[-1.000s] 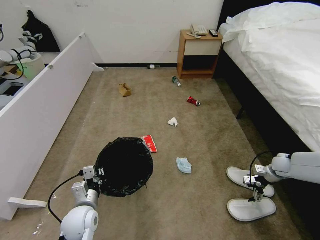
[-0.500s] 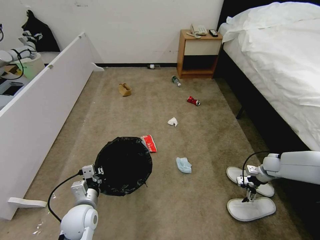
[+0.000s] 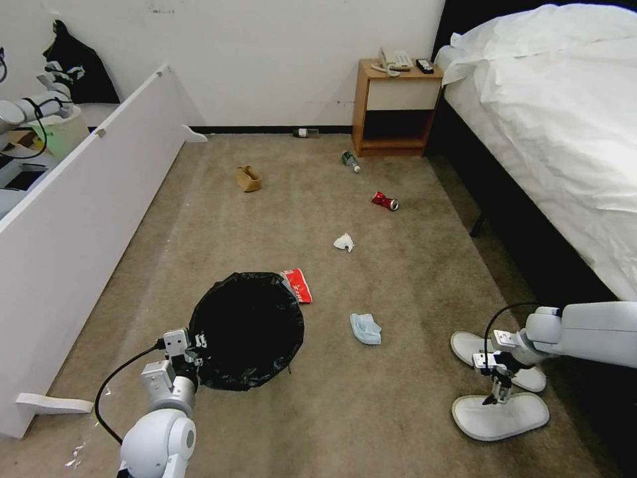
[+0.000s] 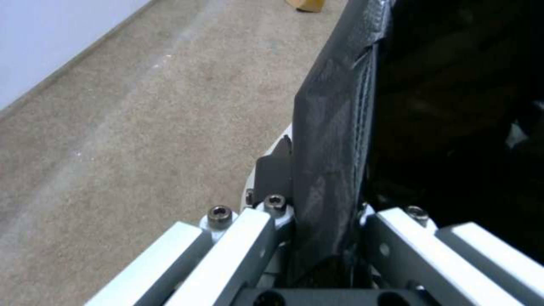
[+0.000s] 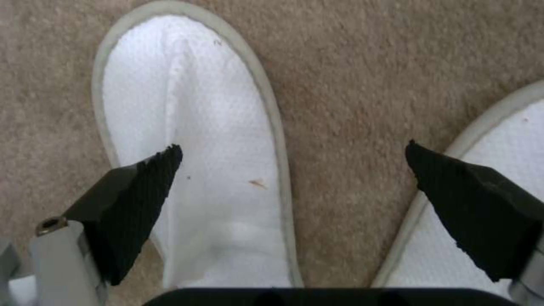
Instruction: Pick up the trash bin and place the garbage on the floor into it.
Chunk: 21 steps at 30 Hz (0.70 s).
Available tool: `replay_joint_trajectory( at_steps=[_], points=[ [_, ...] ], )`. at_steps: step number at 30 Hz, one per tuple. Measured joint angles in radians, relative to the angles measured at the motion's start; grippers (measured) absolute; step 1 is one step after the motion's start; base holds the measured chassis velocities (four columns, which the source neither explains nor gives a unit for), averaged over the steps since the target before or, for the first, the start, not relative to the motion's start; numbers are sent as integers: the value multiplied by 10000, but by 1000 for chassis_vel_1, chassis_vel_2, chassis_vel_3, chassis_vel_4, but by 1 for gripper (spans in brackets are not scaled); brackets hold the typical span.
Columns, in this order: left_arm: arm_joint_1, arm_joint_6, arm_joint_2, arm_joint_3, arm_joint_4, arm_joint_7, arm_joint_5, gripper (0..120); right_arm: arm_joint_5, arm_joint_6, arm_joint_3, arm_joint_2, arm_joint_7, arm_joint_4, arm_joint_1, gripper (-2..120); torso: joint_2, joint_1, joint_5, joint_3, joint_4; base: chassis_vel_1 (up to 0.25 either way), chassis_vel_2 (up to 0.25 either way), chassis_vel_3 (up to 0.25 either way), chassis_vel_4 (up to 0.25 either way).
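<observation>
Along the right edge of the carpet, beside the bed, two white slippers lie side by side. Nearer the carpet's left side, the trash bin stands by the left gripper, whose fingers are clamped on its bag-covered rim. Above the slippers hovers the right gripper, spread wide and holding nothing. Farther out lie a blue mask, red packet, tissue and red can.

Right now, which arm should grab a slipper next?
Right. The right gripper hangs open over the slippers, one pad above the near one. The left gripper is clamped on the trash bin rim.
</observation>
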Motion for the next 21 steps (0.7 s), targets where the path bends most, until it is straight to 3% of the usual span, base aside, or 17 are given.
replay_joint_trajectory(
  at_steps=[21],
  points=[
    [93, -35, -186, -85, -94, 4, 227, 2, 21, 12, 350, -802, 26, -333, -733, 100, -2, 0, 1, 0, 0, 0, 0, 0, 0]
  ],
)
